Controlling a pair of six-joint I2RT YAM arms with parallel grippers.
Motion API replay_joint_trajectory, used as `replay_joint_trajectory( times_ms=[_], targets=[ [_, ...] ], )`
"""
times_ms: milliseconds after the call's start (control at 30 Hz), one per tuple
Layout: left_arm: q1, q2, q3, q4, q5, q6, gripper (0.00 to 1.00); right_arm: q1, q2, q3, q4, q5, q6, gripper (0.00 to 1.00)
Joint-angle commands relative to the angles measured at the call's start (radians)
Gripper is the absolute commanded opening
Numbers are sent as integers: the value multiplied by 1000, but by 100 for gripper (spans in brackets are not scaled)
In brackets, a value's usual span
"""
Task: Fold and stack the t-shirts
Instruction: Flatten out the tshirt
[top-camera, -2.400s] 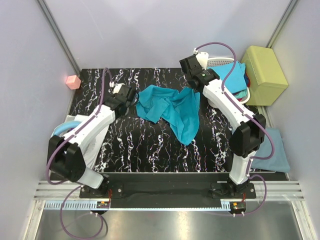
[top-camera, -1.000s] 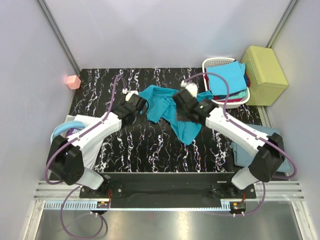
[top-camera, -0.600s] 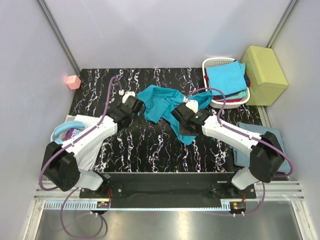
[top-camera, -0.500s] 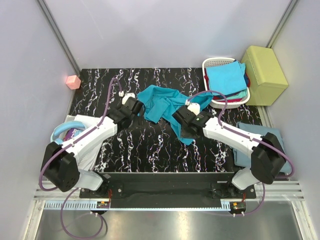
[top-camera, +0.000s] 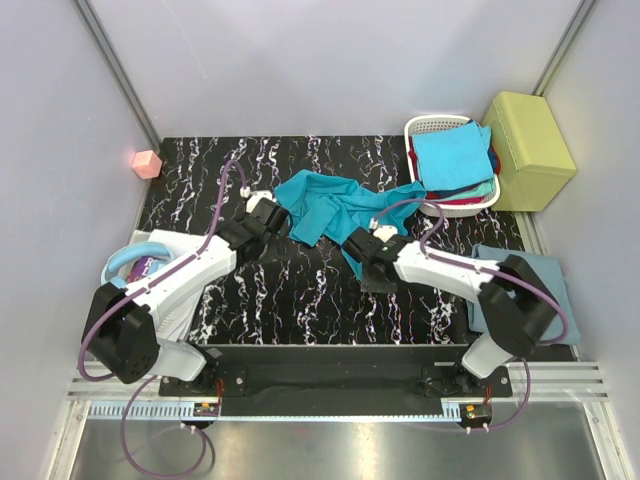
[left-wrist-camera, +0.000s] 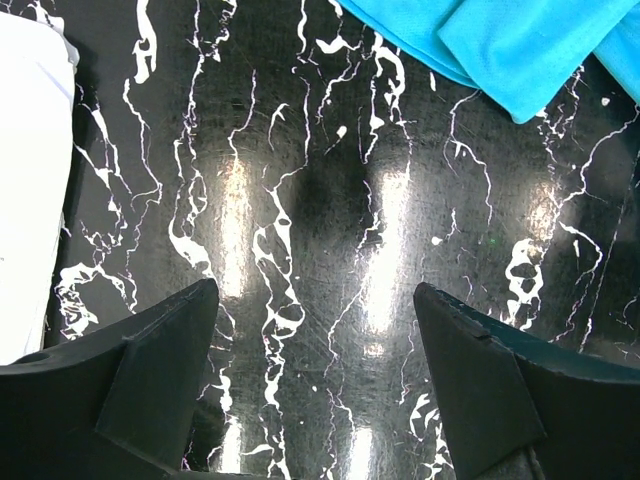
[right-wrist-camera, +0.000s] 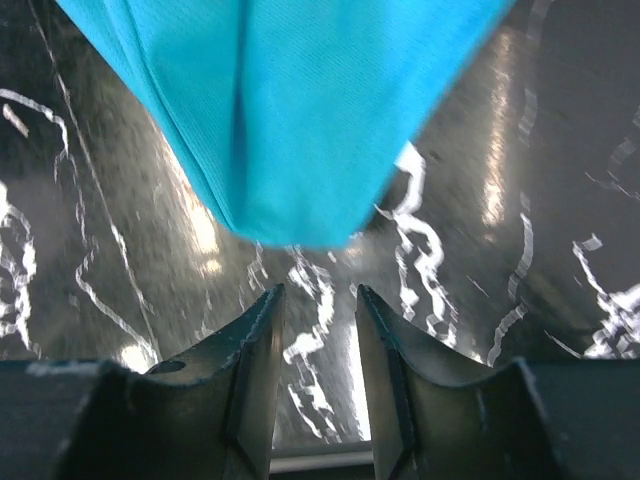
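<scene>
A large, crumpled teal cloth t-shirt lies mid-way across the black marbled table. Its pointed tip lies just beyond the narrowly parted, empty right pincer. The left pincer, wide, is left of the shirt.

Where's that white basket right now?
In the top view, the basket sits at the far right corner of the table, heaped with shirts, right beside the yellow-green box.
</scene>
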Motion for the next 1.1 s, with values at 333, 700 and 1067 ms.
replay_joint_trajectory(
  times_ms=[333,700,1067],
  targets=[
    [-9,-43,-28,-1,-12,-11,84,10,217,178,85,19,-62,42],
    [-9,20,7,4,-24,-10,84,8,219,125,39,17,-24,2],
    [109,216,151,99,48,30,85,10,101,71,-6,46,-13,0]
  ],
)
